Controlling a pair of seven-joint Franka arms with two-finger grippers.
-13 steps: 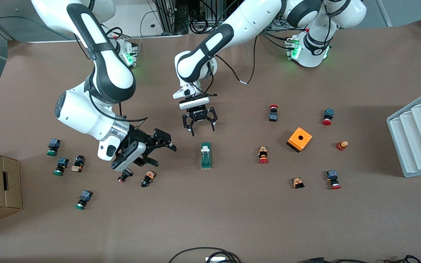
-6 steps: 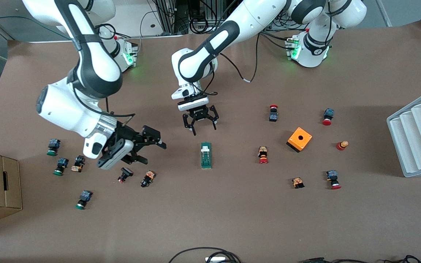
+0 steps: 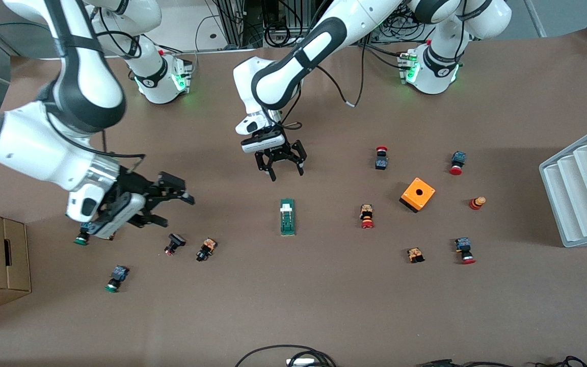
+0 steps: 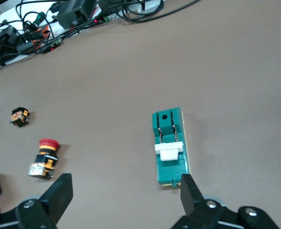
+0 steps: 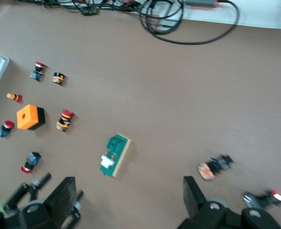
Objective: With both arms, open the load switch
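Load switch (image 3: 287,216) is lying flat mid-table, untouched, white tab (image 3: 286,208) toward the robot bases. Left gripper (image 3: 279,165) is being held over bare table just beside that tab end, fingers spread, nothing gripped. Right gripper (image 3: 168,201) is being held over the right arm's end, near the orange-black and red-tipped black pieces, fingers spread, empty.
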